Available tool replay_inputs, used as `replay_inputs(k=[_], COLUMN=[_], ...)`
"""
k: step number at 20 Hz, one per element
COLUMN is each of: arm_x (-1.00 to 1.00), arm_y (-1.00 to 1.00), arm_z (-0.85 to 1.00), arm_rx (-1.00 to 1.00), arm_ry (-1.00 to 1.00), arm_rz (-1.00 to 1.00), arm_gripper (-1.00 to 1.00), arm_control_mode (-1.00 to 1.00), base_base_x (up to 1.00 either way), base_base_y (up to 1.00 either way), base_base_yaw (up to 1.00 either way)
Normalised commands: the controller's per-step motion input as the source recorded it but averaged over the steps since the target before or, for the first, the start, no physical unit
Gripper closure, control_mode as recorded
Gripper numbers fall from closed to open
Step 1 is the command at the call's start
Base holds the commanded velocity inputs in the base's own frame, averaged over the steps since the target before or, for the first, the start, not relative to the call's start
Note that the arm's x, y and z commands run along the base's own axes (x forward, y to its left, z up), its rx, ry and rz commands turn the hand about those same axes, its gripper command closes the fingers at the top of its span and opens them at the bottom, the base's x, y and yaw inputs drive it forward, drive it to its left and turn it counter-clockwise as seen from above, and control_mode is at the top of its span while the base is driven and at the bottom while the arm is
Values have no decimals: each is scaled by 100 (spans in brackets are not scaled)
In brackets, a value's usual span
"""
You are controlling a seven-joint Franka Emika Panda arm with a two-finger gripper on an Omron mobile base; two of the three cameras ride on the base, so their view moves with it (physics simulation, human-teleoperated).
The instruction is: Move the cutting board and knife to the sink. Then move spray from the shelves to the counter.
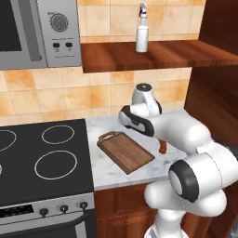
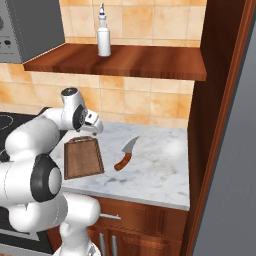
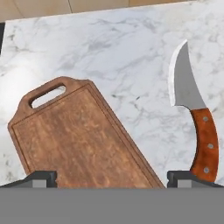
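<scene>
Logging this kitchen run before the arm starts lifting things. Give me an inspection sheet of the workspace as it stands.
Surface: marble counter, beside a black stovetop.
Job's things: cutting board flat on the counter; knife lying beside it, apart; spray bottle upright on the wall shelf.
Clutter: nothing seen.
Grippers: gripper open, above the board, holding nothing.
Cables: nothing seen.
Surroundings: microwave, tiled wall, wooden cabinets below.

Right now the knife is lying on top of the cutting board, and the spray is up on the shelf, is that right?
Not quite. The knife lies on the counter beside the cutting board, with bare marble between them, as the hand view shows. The spray does stand on the shelf.
</scene>
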Motion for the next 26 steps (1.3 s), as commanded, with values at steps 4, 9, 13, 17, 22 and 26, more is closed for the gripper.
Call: replay_inputs(k=[4,9,13,17,22,26], arm_x=[44,41,39,36,25,23], arm_y=[4,2,1,0,1,3], arm_z=[-18,-20,-17,-19,-18,-25], arm_rx=[0,0,0,0,0,0], arm_ry=[4,7,11,13,9,5], arm_rz=[0,0,0,0,0,1], arm_gripper=[-100,-100,-100,-100,-100,-100], arm_control_mode=[-100,-100,-100,-100,-100,-100], base_base_x=[0,0,0,0,0,0], base_base_y=[0,0,0,0,0,0], base_base_yaw=[0,0,0,0,0,0])
